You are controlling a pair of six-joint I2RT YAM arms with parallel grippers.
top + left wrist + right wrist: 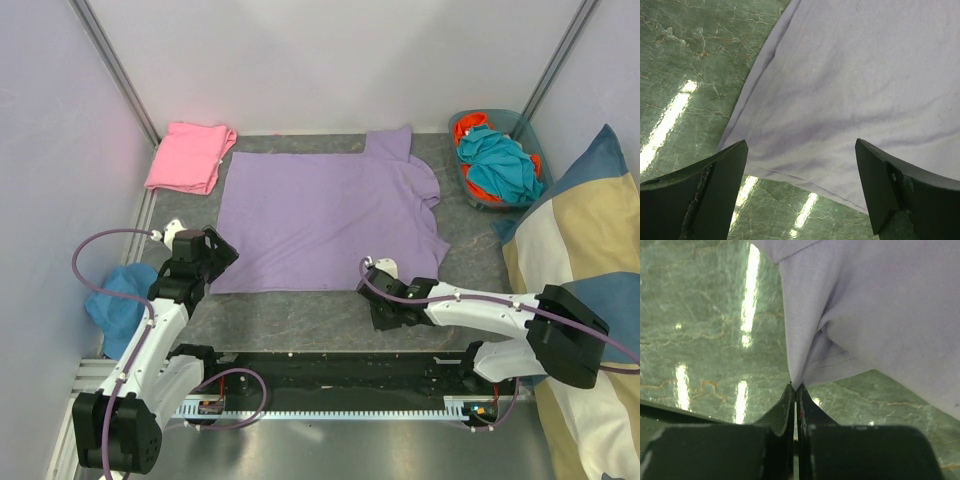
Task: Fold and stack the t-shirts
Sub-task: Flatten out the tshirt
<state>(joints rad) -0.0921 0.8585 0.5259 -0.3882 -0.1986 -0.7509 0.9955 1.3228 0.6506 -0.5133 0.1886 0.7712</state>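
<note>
At ten o'clock on the table (330, 320), the pink t-shirt (188, 157) lay folded up small. The lavender t-shirt (320, 210) lay wide in the middle, its right part bunched. The left gripper (800, 150) hung over the shirt's seven o'clock corner with its fingers (715, 175) spread far apart, holding nothing. The right gripper (796, 390) was at the shirt's five o'clock edge, its fingers pressed together and pinching a little peak of the hem. The step looked like pulling the bunched right part of the shirt out to spread it flat. To do it well, the left gripper should drop straight down on its corner and pinch the hem too. The right gripper should go on pulling the cloth out flat.
</note>
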